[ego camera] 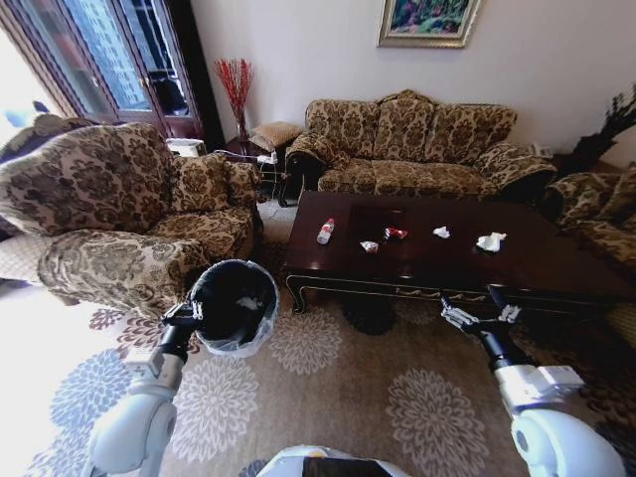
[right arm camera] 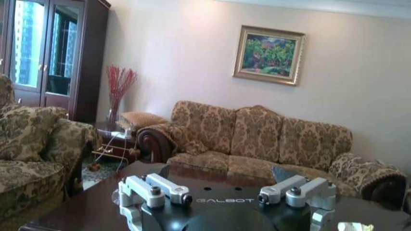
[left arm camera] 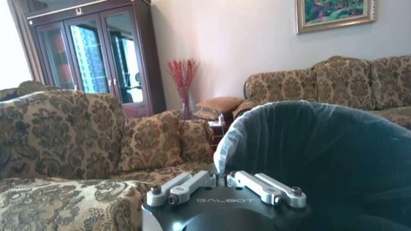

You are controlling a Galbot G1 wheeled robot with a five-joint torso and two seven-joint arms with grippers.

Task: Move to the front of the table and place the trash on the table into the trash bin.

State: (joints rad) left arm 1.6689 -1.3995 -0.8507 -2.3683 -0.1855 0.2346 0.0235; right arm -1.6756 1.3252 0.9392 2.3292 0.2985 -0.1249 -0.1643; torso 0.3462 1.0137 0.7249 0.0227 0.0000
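Note:
The dark brown table [ego camera: 542, 266] stands ahead, right of centre. On it lies the trash: a clear bottle [ego camera: 325, 232] with a red label, two red-and-white wrappers [ego camera: 370, 245] [ego camera: 396, 234] and two white tissues [ego camera: 441, 232] [ego camera: 490, 241]. My left gripper [ego camera: 194, 314] [left arm camera: 223, 185] is shut on the rim of the black trash bin [ego camera: 236, 303] [left arm camera: 321, 149], held above the carpet left of the table. At the table's front edge my right gripper [ego camera: 480, 311] [right arm camera: 224, 192] is open and holds nothing, with the glossy table top [right arm camera: 83, 211] below it.
A patterned armchair [ego camera: 109, 219] stands close on the left, a matching sofa [ego camera: 417, 139] behind the table and another seat [ego camera: 606, 214] at the right. A small side table [ego camera: 260, 159] fills the far corner. Flowered carpet [ego camera: 397, 397] lies open before the table.

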